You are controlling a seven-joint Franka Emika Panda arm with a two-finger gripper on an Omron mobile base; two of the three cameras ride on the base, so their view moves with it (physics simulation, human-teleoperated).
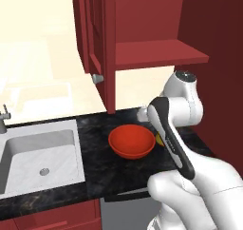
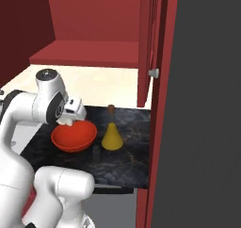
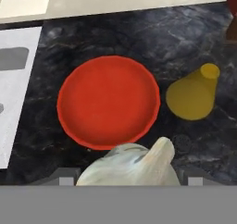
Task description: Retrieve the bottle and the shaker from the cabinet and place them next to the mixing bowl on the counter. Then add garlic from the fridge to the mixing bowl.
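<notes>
Table (image 1: 95, 177): black stone with grey marbling, steel sink (image 1: 40, 155) set into its left part. Directly on it: red-orange mixing bowl (image 1: 132, 141); yellow flask-shaped bottle (image 2: 112, 135) upright just right of the bowl; small black shaker (image 2: 96, 153) standing near both, toward the front edge.

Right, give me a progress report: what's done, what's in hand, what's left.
Done: the bottle and the shaker stand on the counter beside the mixing bowl, and the cabinet shelf is bare. In hand: the garlic sits in the gripper above the bowl's near rim. Left: drop the garlic in; the bowl looks empty.
</notes>
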